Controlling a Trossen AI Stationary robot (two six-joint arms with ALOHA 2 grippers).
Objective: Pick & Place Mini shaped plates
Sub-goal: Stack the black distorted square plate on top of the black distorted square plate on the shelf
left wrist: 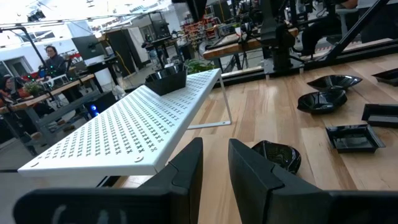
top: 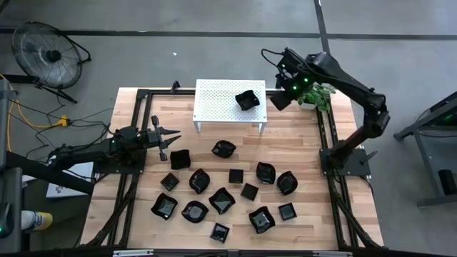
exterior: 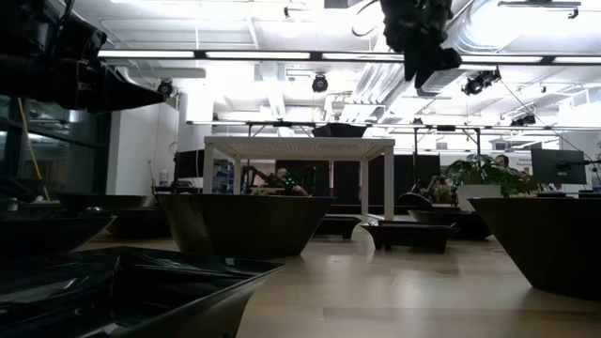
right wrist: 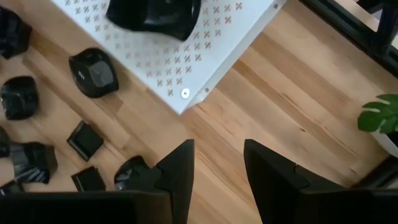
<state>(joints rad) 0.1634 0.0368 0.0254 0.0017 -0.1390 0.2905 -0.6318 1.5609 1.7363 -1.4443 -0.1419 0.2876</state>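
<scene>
The right hand (top: 280,100) hangs released and empty just beside the white stand (top: 214,107), where one plate (top: 247,100) sits. The left hand (top: 171,135), parted and empty, waits near the other plates (top: 221,201) scattered on the tabletop (top: 300,143).

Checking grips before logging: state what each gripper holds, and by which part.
Nothing is held. The left gripper is open and empty above the table; the right gripper is open and empty beside the white stand, where one plate sits.
</scene>
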